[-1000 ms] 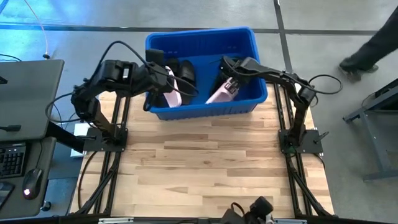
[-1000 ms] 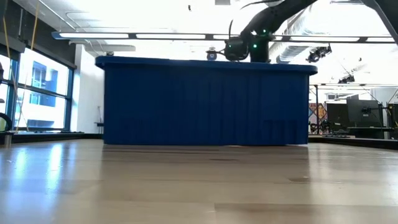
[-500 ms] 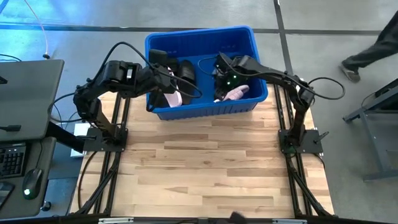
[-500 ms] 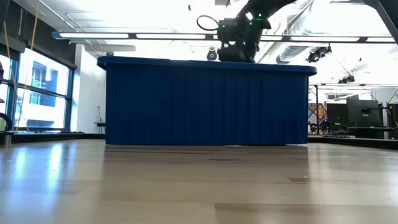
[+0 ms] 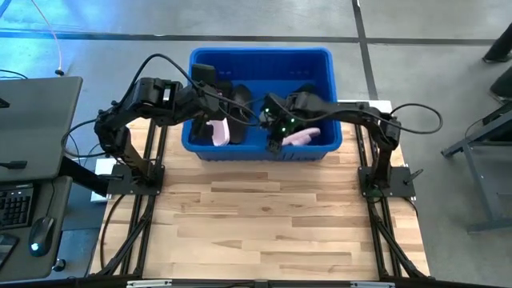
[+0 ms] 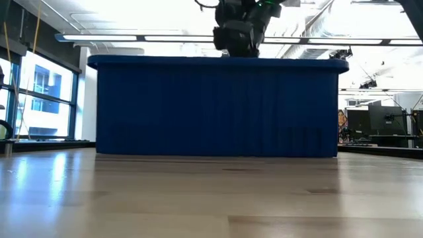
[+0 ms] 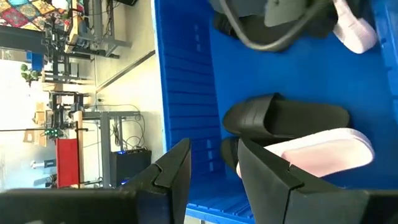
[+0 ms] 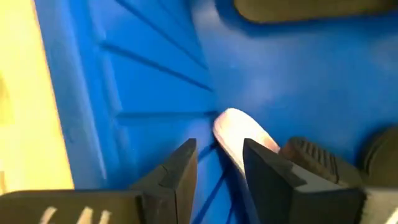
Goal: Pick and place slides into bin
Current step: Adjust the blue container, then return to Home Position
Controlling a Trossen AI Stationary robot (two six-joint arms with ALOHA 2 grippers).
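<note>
The blue bin (image 5: pixel 260 148) stands at the table's far side and fills the low view (image 6: pixel 218 106). In it lie black slides (image 5: pixel 238 96) (image 5: pixel 304 90) and two pale pink slides (image 5: pixel 218 132) (image 5: pixel 302 137), all resting on its floor. My left gripper (image 7: pixel 214 171) is open over the bin's left part (image 5: pixel 212 80), above a black slide (image 7: pixel 286 118) and a pink one (image 7: pixel 329 152). My right gripper (image 8: pixel 217 174) is part shut, low inside the bin by its near wall (image 5: pixel 274 130), beside a pink slide (image 8: pixel 239 140). My left gripper holds nothing; whether a finger touches the bin's wall (image 7: pixel 186 93), I cannot tell. My right gripper holds nothing; its fingers point down close to the bin's ribbed near wall (image 8: pixel 143 93), and whether they touch it, I cannot tell.
Bare wooden table top (image 5: pixel 264 216) lies between the bin and the near edge. A desk with a keyboard and mouse (image 5: pixel 24 208) stands left of the table. A person's foot (image 5: pixel 500 52) shows on the floor at the far right.
My right gripper has gone toward the table's left and near edges inside the bin. The pink slide it held upright now lies flat on the bin's floor, free of it. The bin has slid toward the near edge and turned square to the table.
</note>
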